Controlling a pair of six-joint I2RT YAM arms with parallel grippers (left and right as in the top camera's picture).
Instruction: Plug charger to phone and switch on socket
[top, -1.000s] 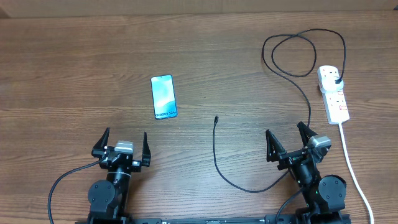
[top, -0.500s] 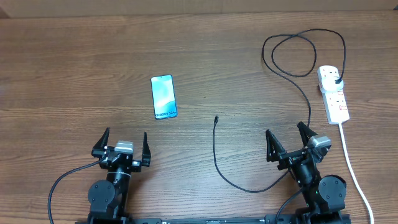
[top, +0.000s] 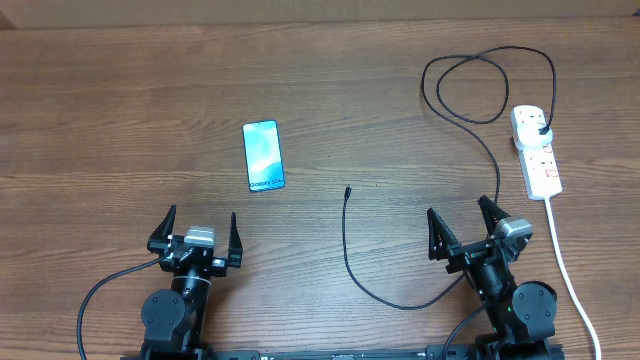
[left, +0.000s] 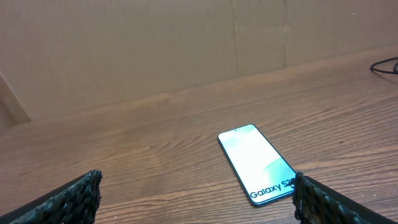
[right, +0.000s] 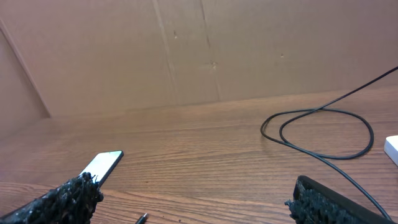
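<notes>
The phone (top: 264, 155) lies flat on the wooden table, light blue screen up, with "Galaxy S24" at its near end; it also shows in the left wrist view as the phone (left: 256, 162) and in the right wrist view as the phone (right: 102, 167). The charger (top: 347, 245) is a thin black cable; its small plug tip (top: 347, 190) lies mid-table, and its black plug head (top: 540, 129) sits in the white socket (top: 538, 153) at the right. My left gripper (top: 198, 228) stands open near the front, below the phone. My right gripper (top: 462, 224) is open beside the cable, holding nothing.
The socket's thick white cord (top: 568, 270) runs down the right side to the table's front edge. The charger's cable makes a loop (top: 485, 85) at the back right. A brown cardboard wall (right: 205, 50) stands behind the table.
</notes>
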